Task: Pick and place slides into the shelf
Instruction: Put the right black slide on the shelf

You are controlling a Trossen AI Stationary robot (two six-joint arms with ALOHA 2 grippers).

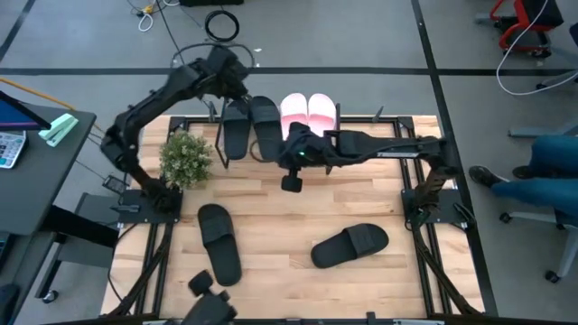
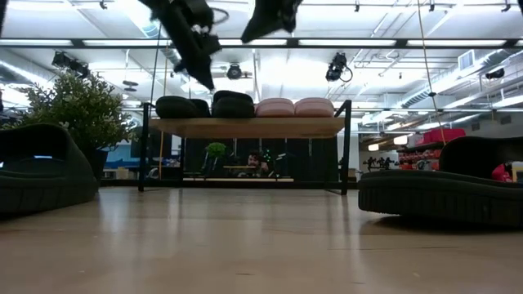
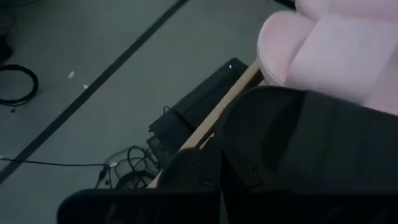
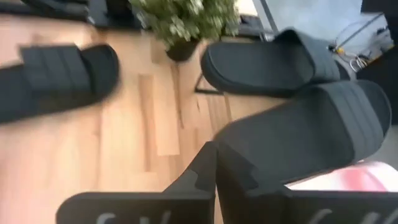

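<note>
Shelf (image 1: 384,120), upper centre: four slides sitting on top, two black slides (image 1: 264,122), two pink slides (image 1: 310,113). Two black slides lying lower centre. Left gripper (image 1: 237,79) and right gripper (image 1: 291,149) hovering by the shelf, jaws together, holding nothing.

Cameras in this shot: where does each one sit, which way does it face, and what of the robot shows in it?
High view: overhead, straight down on the table; both arms, four slides on the shelf.
Low view: table height, level toward the shelf; arms hang from above.
Left wrist view: past its shut fingers, at a black slide and a pink slide.
Right wrist view: past its shut fingers, at black slides and the plant.
Shared: every view shows slides on the shelf.
</note>
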